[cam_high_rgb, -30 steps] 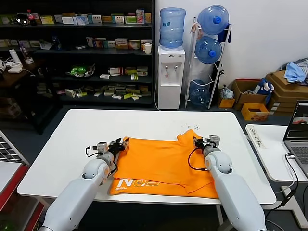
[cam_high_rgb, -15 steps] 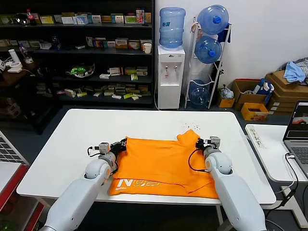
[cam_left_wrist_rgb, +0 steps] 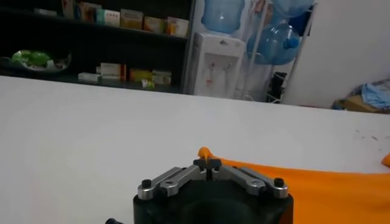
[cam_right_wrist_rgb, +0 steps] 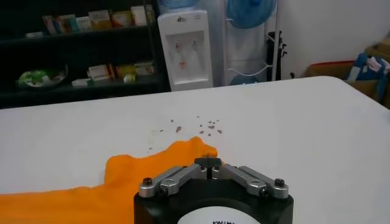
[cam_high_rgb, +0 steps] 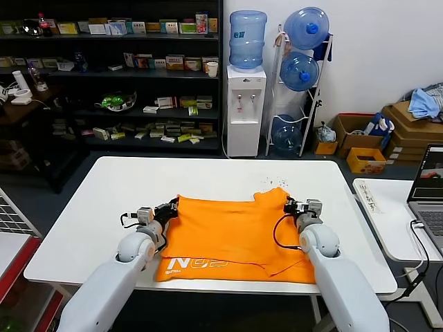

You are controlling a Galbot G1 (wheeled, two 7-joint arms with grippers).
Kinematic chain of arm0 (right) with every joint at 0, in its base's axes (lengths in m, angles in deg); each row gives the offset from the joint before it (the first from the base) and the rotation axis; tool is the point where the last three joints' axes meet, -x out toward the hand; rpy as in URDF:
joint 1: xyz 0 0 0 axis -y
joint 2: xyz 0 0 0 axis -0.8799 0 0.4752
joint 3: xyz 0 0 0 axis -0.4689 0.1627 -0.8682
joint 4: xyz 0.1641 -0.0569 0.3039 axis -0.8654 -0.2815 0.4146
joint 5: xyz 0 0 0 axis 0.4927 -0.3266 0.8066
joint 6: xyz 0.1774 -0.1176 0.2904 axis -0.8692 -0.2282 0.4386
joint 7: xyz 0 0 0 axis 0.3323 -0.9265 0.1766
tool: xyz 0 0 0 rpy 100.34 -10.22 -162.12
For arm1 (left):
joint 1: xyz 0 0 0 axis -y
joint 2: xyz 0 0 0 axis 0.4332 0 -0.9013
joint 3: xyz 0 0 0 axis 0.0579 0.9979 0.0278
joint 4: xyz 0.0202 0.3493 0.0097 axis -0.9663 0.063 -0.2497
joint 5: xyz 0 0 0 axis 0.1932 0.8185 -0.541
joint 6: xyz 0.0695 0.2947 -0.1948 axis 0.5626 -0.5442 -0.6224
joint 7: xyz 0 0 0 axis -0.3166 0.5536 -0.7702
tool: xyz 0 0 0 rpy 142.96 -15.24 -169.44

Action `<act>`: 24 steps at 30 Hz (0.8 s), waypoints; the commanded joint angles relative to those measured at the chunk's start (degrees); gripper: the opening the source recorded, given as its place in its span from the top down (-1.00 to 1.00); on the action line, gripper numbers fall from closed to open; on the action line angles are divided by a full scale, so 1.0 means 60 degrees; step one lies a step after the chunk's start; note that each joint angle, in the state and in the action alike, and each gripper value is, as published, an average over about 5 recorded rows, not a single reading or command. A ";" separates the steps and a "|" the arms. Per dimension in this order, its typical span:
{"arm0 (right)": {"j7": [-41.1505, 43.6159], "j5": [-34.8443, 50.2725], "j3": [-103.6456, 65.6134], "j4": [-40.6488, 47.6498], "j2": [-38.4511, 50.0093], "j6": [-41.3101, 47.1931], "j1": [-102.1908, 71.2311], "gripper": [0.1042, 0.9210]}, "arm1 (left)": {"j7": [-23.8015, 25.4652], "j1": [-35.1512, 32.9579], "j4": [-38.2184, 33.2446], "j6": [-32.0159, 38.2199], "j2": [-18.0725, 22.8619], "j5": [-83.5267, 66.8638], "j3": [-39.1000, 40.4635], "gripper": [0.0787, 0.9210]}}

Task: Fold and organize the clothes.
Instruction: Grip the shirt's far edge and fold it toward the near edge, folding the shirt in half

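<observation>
The clothes are one bright orange T-shirt (cam_high_rgb: 235, 232) lying flat on the white table (cam_high_rgb: 104, 200), with white lettering (cam_high_rgb: 197, 263) near its front left corner. My left gripper (cam_high_rgb: 168, 209) is at the shirt's far left corner, shut on a pinch of orange fabric (cam_left_wrist_rgb: 207, 152) that pokes up past the left gripper (cam_left_wrist_rgb: 208, 163). At the far right corner, by the sleeve (cam_high_rgb: 273, 196), my right gripper (cam_high_rgb: 289, 205) is also shut. In the right wrist view the shirt's edge (cam_right_wrist_rgb: 164, 161) runs in under the closed right gripper (cam_right_wrist_rgb: 209, 162).
Small dark specks (cam_right_wrist_rgb: 201, 126) dot the table beyond the shirt. A side table with a laptop (cam_high_rgb: 429, 187) stands to the right. Behind are a water dispenser (cam_high_rgb: 246, 111), shelves (cam_high_rgb: 111, 76) and cardboard boxes with a light blue cloth (cam_high_rgb: 423, 102).
Both grippers have gone from open to shut on the shirt's far corners. Both arms have drawn slightly toward me, and the shirt's far edge shifted a little with them.
</observation>
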 commanded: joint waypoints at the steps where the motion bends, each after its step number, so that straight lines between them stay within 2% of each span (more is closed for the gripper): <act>1: -0.0199 0.0295 -0.0248 -0.2390 0.0703 -0.0043 -0.1617 0.95 | -0.0061 -0.0958 -0.1795 0.0091 -0.0357 0.0029 -0.0393 0.95; 12: -0.1002 0.0793 -0.0701 -0.4911 0.1451 0.0686 -0.3499 0.95 | -0.0416 -0.2897 -0.4096 0.0046 -0.0850 0.0527 -0.0818 0.95; 24: -0.1591 0.0624 -0.1499 -0.6835 0.1615 0.1181 -0.5810 0.95 | -0.0870 -0.4224 -0.5495 0.0021 -0.1075 0.1042 -0.0962 0.95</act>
